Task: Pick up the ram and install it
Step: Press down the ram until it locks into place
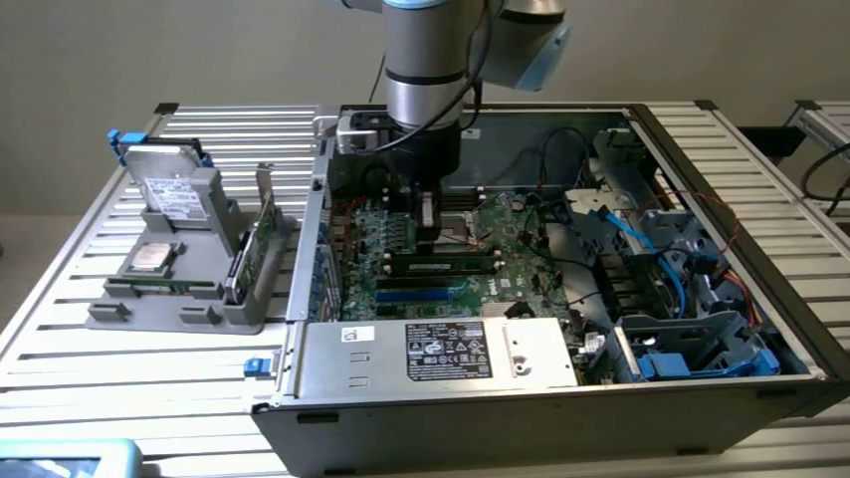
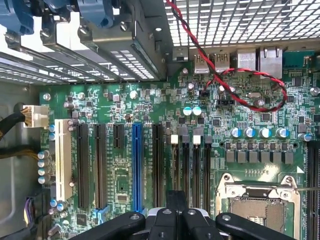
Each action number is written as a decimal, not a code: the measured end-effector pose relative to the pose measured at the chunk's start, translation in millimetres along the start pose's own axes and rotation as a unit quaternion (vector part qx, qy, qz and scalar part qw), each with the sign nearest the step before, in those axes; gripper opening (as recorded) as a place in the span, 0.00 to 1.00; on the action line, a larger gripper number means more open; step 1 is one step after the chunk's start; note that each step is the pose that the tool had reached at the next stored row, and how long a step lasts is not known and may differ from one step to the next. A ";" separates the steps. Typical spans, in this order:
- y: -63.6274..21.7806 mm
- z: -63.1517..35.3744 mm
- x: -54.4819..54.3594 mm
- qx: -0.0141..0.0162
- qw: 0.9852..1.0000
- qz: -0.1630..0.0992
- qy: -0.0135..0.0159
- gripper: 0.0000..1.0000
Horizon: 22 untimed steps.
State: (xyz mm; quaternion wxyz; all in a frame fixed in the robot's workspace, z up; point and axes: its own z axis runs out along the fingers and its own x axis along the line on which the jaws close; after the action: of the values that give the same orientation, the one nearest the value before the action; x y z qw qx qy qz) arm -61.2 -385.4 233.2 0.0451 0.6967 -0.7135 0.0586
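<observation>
The ram (image 1: pixel 445 267), a long dark stick with a pale label, lies along a motherboard slot between two white end clips, inside the open computer case (image 1: pixel 439 418). My gripper (image 1: pixel 427 237) hangs over the motherboard (image 1: pixel 398 239) just behind the ram, toward its end on the exterior view's left. I cannot tell whether it touches the ram. In the wrist view the gripper (image 2: pixel 177 199) is shut, its black fingertips pressed together with nothing between them, above the row of black memory slots (image 2: pixel 191 165).
A grey holder (image 1: pixel 159 299) on the exterior view's left carries a hard drive (image 1: pixel 173 189), a chip (image 1: pixel 149 257) and a green card with a bracket (image 1: pixel 253 249). Near the slots are the CPU socket (image 2: pixel 260 200), a red-black wire (image 2: pixel 240 95), blue cables (image 1: pixel 664 269) and the power supply (image 1: pixel 445 351).
</observation>
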 end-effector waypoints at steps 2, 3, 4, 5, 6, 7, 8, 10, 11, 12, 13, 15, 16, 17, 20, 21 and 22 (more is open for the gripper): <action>0.4 1.0 -0.2 -0.001 1.000 0.000 0.000 0.11; 0.5 1.5 -0.2 -0.001 1.000 0.000 0.000 0.11; 0.5 2.1 -0.3 -0.001 1.000 -0.001 0.000 0.11; 0.5 2.3 -0.3 -0.001 1.000 -0.001 0.000 0.11; 0.5 2.6 -0.4 -0.001 1.000 -0.001 0.000 0.11; 0.3 2.9 -0.5 0.000 1.000 -0.002 0.000 0.11; -0.1 3.4 -0.5 0.000 1.000 -0.002 0.000 0.11; -1.9 4.0 -0.7 0.000 1.000 -0.003 0.000 0.11; -2.4 4.4 -0.7 0.000 1.000 -0.003 0.000 0.11; -2.4 4.9 -0.8 0.000 1.000 -0.003 0.000 0.11; -2.3 5.4 -0.9 -0.001 1.000 -0.003 0.000 0.11; -2.4 6.3 -1.0 -0.002 1.000 -0.004 0.000 0.11; -2.4 6.7 -1.0 -0.003 1.000 -0.004 0.000 0.11; -2.4 7.1 -1.1 -0.004 1.000 -0.005 0.000 0.11; -2.3 8.0 -1.2 -0.006 1.000 -0.006 0.000 0.11; -2.3 8.3 -1.2 -0.006 1.000 -0.006 0.000 0.11; -2.3 8.6 -1.4 -0.006 1.000 -0.006 -0.001 0.11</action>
State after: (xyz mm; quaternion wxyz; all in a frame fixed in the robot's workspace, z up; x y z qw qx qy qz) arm -58.7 -385.4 224.5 0.0490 0.7010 -0.7094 0.0539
